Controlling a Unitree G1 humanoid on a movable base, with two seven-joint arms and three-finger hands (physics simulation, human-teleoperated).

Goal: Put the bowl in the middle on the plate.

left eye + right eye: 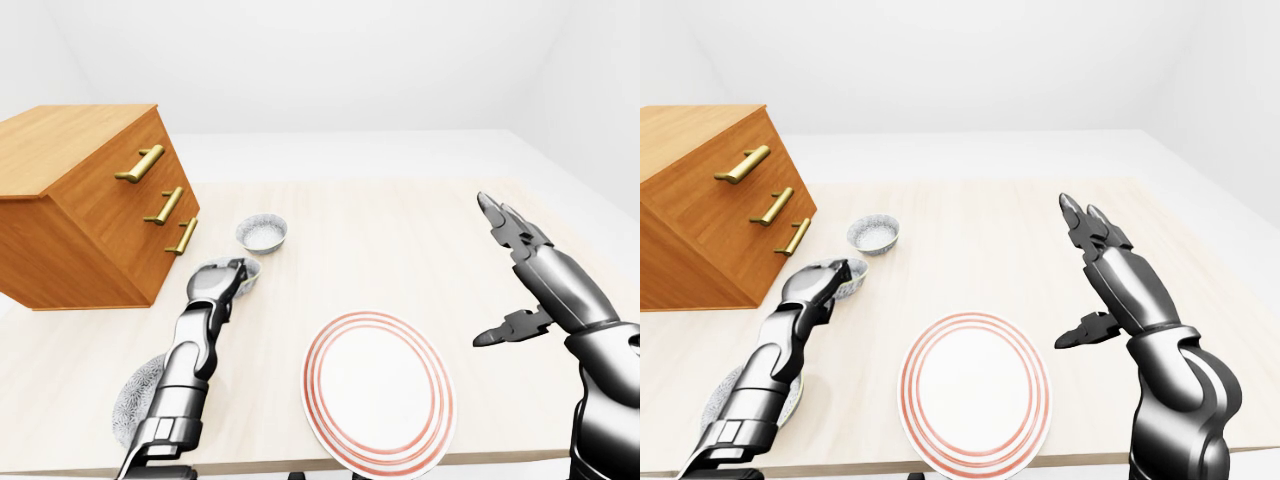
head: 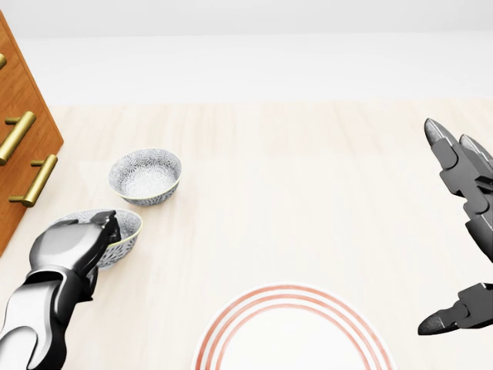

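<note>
Three patterned bowls stand in a row beside the dresser. The middle bowl (image 2: 125, 234) is tilted, its near rim raised, with my left hand (image 2: 102, 232) shut on that rim. The far bowl (image 2: 145, 176) rests on the table above it in the head view. The near bowl (image 1: 134, 400) lies at the bottom left of the left-eye view, partly hidden by my left forearm. The white plate (image 1: 378, 390) with red rings sits at the table's near edge, to the right of the held bowl. My right hand (image 2: 439, 231) hovers open at the right, fingers spread, holding nothing.
A wooden dresser (image 1: 90, 210) with brass handles stands at the left, close to the bowls. The pale wooden table (image 1: 400, 230) stretches up and to the right of the plate. Its near edge runs just below the plate.
</note>
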